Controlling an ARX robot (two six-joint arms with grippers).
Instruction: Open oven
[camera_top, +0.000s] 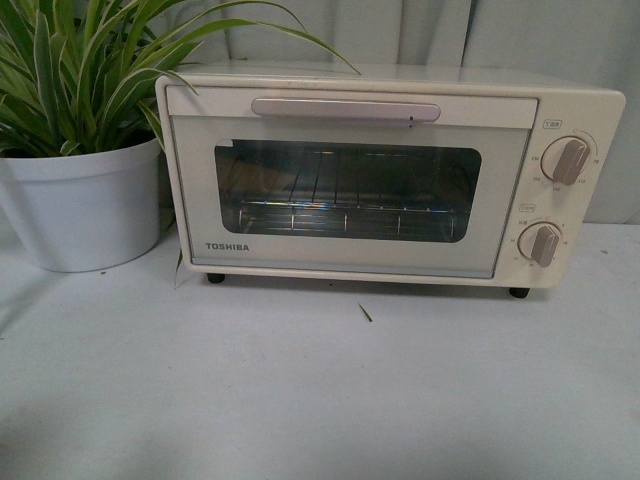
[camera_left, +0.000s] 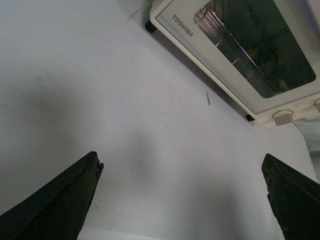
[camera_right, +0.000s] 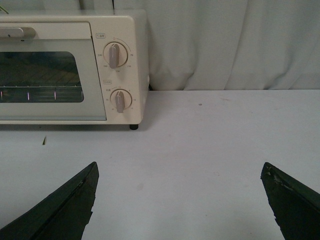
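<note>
The oven (camera_top: 390, 175) stands on the table (camera_top: 300, 400) with its door shut. The bar handle (camera_top: 345, 109) runs across the top of the door, and two knobs (camera_top: 568, 161) sit on the panel beside it. A potted plant (camera_top: 85, 205) stands just beside the oven. In front of the oven, the left gripper (camera_left: 181, 165) and right gripper (camera_right: 180, 170) both hang spread wide, holding nothing.

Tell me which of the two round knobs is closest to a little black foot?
The lower round beige knob on the cream-white boxy toaster oven. It sits just above the small black foot; the upper knob is higher, nearer the long bar handle.
</note>
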